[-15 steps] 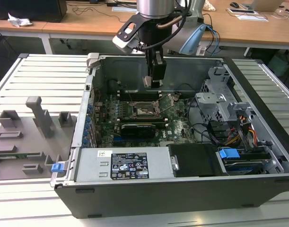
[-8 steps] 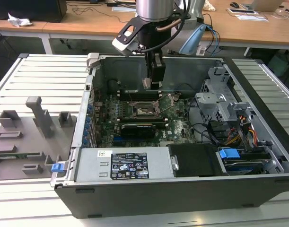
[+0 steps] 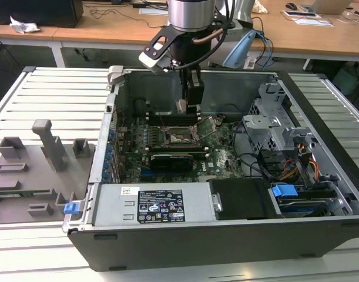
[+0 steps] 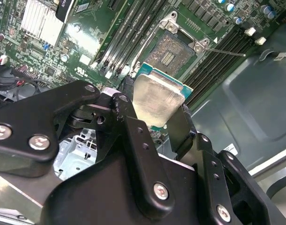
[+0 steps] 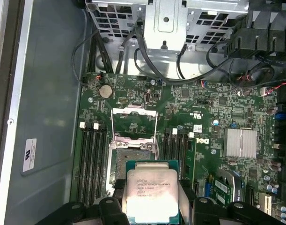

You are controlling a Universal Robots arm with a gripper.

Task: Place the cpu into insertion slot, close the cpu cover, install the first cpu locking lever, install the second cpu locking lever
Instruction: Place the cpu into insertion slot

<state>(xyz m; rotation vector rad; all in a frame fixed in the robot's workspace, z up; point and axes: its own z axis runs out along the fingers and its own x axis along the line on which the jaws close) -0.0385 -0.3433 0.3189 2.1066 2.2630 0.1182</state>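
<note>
Above insertion slot point(image 5: 133, 155), slightly off it, hand point(image 3: 188, 108) grips cpu point(image 5: 152, 194) by its edges. Step 1 underway; cpu cover point(image 5: 133, 111) open. Seating prob. needs chip squared w/ slot, kept flat.

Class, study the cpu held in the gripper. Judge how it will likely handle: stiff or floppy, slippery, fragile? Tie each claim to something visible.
Probably stiff: the cpu looks flat though the gripper pinches only its edges. Possibly slippery: its metal top looks smooth and shiny. Likely delicate underneath, as it mates with the fine grid of the insertion slot.
</note>
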